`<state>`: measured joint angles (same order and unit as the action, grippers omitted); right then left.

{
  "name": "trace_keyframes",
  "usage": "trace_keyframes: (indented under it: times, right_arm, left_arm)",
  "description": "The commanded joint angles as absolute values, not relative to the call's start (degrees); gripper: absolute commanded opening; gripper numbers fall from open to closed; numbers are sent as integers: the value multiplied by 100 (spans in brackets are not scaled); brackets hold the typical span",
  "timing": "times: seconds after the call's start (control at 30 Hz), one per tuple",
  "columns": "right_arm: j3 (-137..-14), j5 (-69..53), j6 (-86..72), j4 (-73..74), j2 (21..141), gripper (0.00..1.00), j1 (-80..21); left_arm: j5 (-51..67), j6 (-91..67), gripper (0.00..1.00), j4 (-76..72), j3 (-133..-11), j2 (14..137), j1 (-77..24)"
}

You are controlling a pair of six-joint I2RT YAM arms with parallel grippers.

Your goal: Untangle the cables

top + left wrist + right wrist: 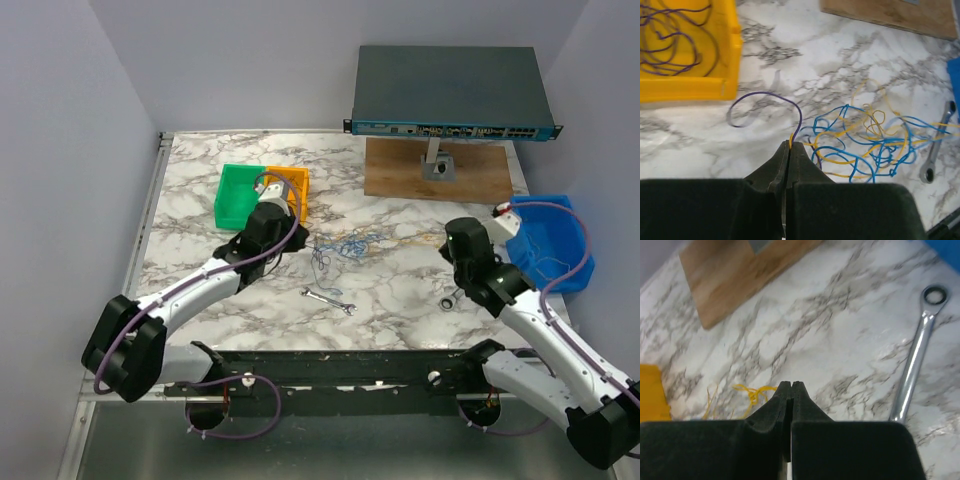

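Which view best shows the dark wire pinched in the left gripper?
Left wrist: the dark purple wire loops out from the shut left gripper, sharp and close. Top external shows only the hair-fine tangle; this wire is indistinguishable. Right wrist misses it, catching yellow wire.

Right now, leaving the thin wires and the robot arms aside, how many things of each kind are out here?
Plastic bins: 3 (green bin, orange bin, blue bin)
Small silver metal wrenches: 2 (one mid-table, one nearer the blue bin)
Flat brown wooden board: 1
Dark grey network switch box: 1
Total: 7
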<state>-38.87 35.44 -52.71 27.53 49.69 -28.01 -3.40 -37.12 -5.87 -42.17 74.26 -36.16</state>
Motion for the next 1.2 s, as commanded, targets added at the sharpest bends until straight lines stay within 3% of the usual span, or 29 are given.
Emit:
trace_keyframes:
  times: [0.0,0.33,0.67,0.83,1.17]
  right_arm:
    - [-4731,5563,-5034,3591,4849,1,-2759]
    - [-6460,7002,-4024,3662,4647,1,-2760]
    - [-8116,7590,-1118,1769,5105,1,-2759]
    - [-8414,7670,-152,882,5314,1,-2760]
    - [-8286,7656,98,728,5307,1,-2760]
  left_arm:
    - [-279,-3480,0,-9,-4060,7055,-3098]
    - [-25,-3362,0,324,-4271,6795,-2803]
    - [224,-3464,0,151,-4132,7075,-2697]
    - [465,-3542,0,27,-3908,7192,-2457]
    - [729,-3787,0,-97,-3418,6802,-1566]
